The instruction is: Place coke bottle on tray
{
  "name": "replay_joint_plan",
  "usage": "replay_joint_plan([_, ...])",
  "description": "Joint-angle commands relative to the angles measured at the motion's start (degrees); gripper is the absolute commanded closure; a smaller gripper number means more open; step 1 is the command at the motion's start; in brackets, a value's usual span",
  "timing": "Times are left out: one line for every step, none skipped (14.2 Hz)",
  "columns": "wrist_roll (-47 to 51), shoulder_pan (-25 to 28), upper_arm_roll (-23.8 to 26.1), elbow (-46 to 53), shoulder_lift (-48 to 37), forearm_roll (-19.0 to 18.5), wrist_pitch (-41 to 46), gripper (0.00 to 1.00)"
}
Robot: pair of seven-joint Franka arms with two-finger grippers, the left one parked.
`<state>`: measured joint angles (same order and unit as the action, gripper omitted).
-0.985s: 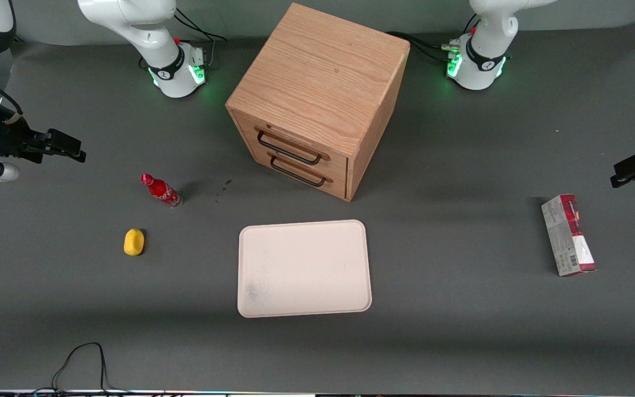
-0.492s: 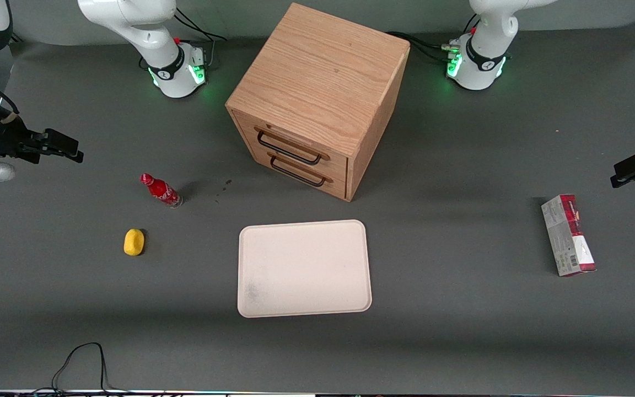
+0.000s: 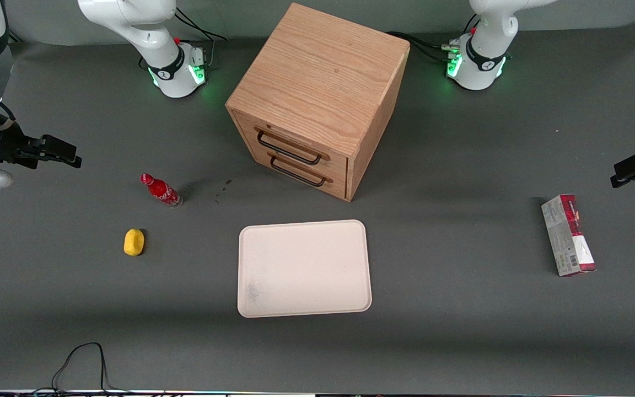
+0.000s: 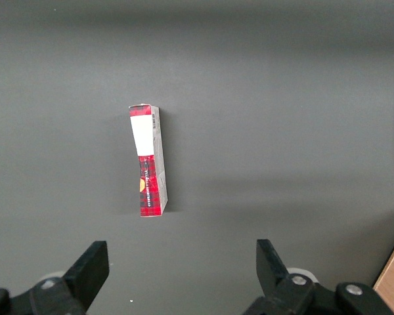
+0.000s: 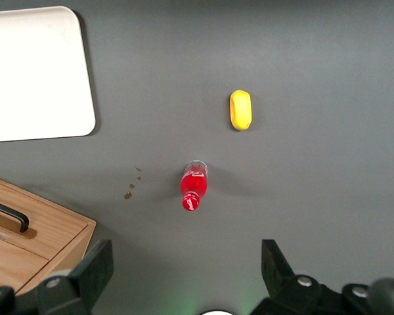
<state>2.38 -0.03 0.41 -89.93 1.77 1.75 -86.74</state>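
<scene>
Approach geometry is governing the coming move: the right arm's gripper is hanging high above the grey table at the working arm's end, with its two black fingers spread wide and holding nothing. Viewed from the wrist camera, the small red coke bottle with red cap and clear base is sitting at roughly 12 o'clock from the gap between the fingertips, well apart from them, so a descent looks necessary before any grasp. The bottle appears to be standing upright on the table, cap up, although its tilted look in the front view may be perspective only. The small yellow oval lump is lying near the bottle, at about 7 o'clock from it in the front view and nearer the front camera. The large flat cream rectangular tray with rounded corners is lying at about 4 o'clock from the bottle, and nothing is resting on it. The wooden two-drawer cabinet is standing at 12 o'clock from the tray, both drawers appearing closed. A red-and-grey carton is lying toward the parked arm's end.
</scene>
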Motion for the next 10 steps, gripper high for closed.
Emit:
replay_joint_plan([-1.2, -0.3, 0.2, 4.1, 2.2, 1.1, 1.7, 0.00])
replay_joint_plan([-1.4, -0.3, 0.2, 4.5, 2.7, 1.1, 1.7, 0.00])
replay_joint_plan([-1.5, -0.3, 0.1, 4.6, 2.9, 1.0, 1.7, 0.00])
replay_joint_plan([-1.5, -0.4, 0.1, 5.0, 2.9, 1.0, 1.7, 0.00])
replay_joint_plan([-1.3, -0.4, 0.1, 6.1, 3.9, 1.0, 1.7, 0.00])
replay_joint_plan([-1.0, -0.4, 0.1, 8.4, 6.2, 1.1, 1.7, 0.00])
replay_joint_plan([-0.8, -0.3, 0.1, 11.5, 8.9, 1.1, 1.8, 0.00])
replay_joint_plan([-0.7, -0.3, 0.2, 14.5, 12.0, 1.1, 1.8, 0.00])
replay_joint_plan([-0.3, -0.1, 0.4, 16.3, 14.6, 1.1, 1.8, 0.00])
replay_joint_plan([1.6, 0.6, 1.3, 17.1, 16.6, 1.0, 1.7, 0.00])
